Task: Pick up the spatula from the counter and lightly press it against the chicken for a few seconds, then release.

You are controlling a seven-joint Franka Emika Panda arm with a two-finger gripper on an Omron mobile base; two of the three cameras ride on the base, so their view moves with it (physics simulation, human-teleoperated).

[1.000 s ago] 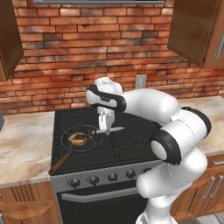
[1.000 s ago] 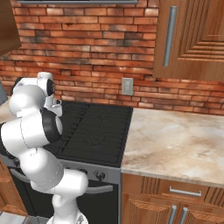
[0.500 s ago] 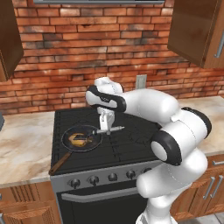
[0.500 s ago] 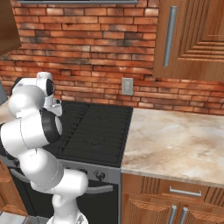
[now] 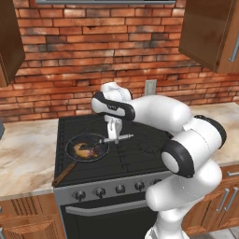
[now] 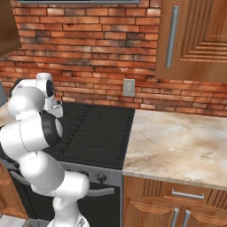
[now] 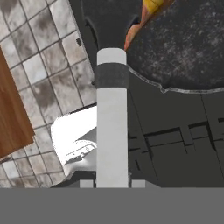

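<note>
Clamping the pale, round-shafted spatula (image 5: 123,137), the gripper (image 5: 114,135) hangs beside the round speckled pan (image 5: 70,150) at the stove's (image 5: 144,151) front left; the hand view adds the spatula's dark band and the orange chicken (image 7: 149,8).

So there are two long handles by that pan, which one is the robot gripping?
The pale grey one, the spatula: it's clamped between the fingers and sticks out to the right of the pan. The brown pan handle sits free, nothing touching it.

We arch our arm (image 5: 158,112) from the near right over toward the left, wrist bent downward. Our gripper (image 5: 114,135) points straight down, jaws closed on the handle of the spatula (image 7: 112,122).
</note>
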